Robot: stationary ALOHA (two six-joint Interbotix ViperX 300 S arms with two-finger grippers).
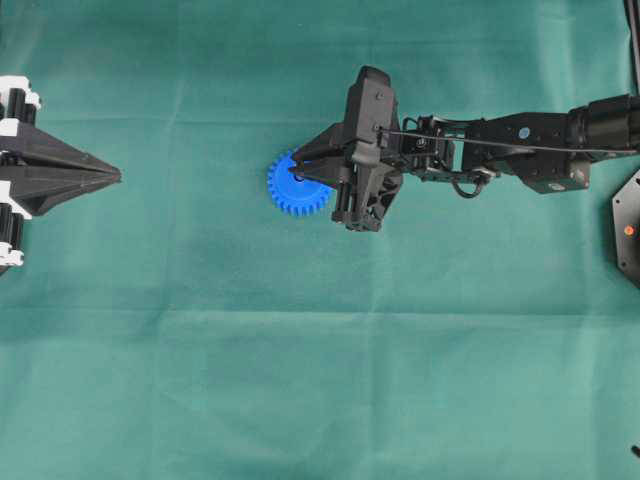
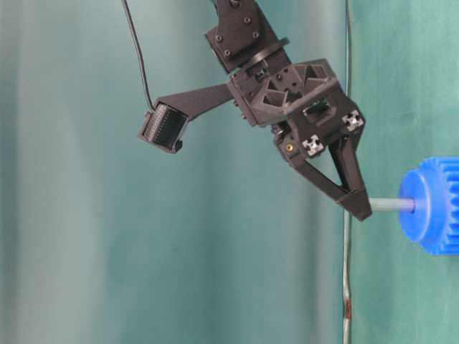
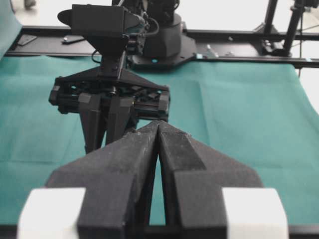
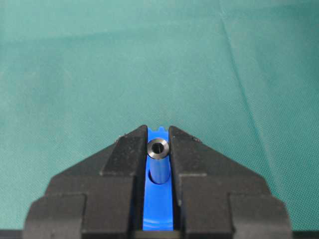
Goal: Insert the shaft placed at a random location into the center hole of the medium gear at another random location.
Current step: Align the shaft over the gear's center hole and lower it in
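- Green cloth (image 1: 200,380) covers the bench.
- Right hand (image 4: 158,149) grips the shaft (image 4: 159,148) between its fingertips, the pin's far end meeting the raised hub of the medium gear (image 1: 290,190) near mid-bench.
- Left hand (image 1: 112,176) sits closed and empty at the bench's edge, well apart.

A green cloth (image 1: 300,350) covers the counter, lightly creased. At 3 o'clock in the overhead view a dark plate (image 1: 628,228) with a red dot sits at the cloth's edge.
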